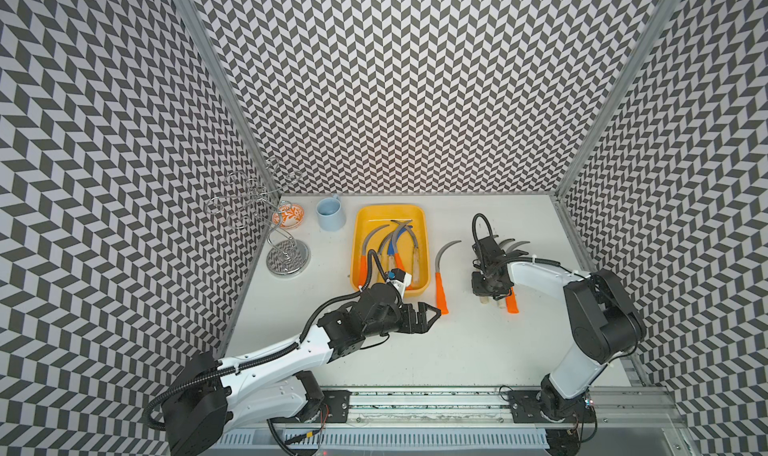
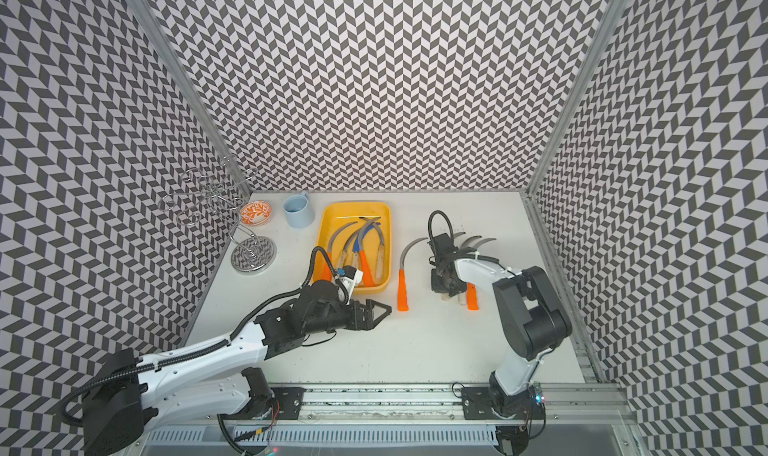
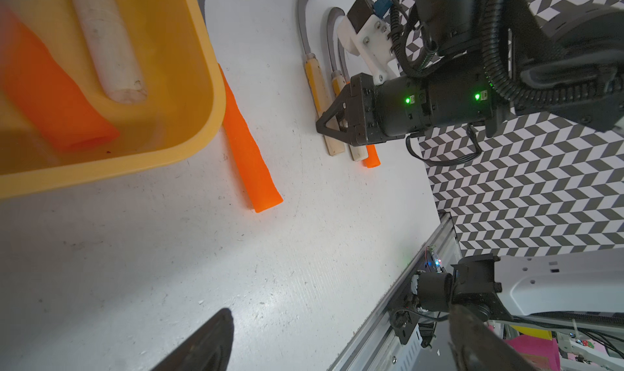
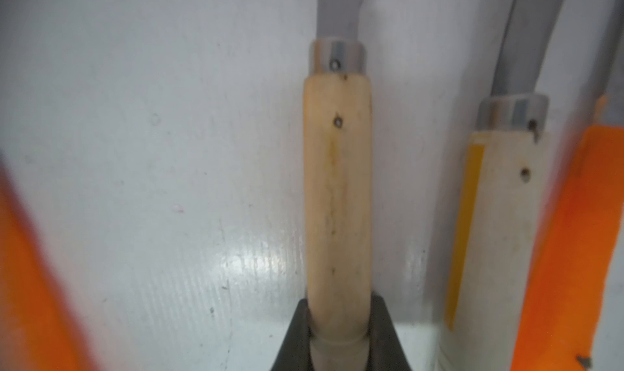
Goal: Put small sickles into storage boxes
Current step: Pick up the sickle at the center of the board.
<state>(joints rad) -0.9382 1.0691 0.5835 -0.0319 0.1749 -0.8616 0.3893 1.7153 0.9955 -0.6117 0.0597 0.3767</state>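
The yellow storage box [image 1: 390,207] [image 2: 355,204] holds several small sickles [image 1: 390,246] with orange and pale wood handles. One orange-handled sickle [image 1: 440,285] [image 2: 402,290] lies on the table just right of the box. My right gripper [image 1: 490,296] [image 4: 339,318] is down at the table, shut on the end of a pale wood sickle handle [image 4: 337,183]. Beside it lie another wood-handled sickle [image 4: 499,234] and an orange-handled one [image 4: 574,251]. My left gripper [image 1: 434,320] [image 3: 339,310] hovers open and empty near the box's front corner.
At the back left stand a light-blue mug [image 1: 330,213], an orange-patterned bowl [image 1: 288,218] and a wire rack on a round base [image 1: 286,254]. Patterned walls close three sides. A metal rail [image 1: 415,404] runs along the front edge.
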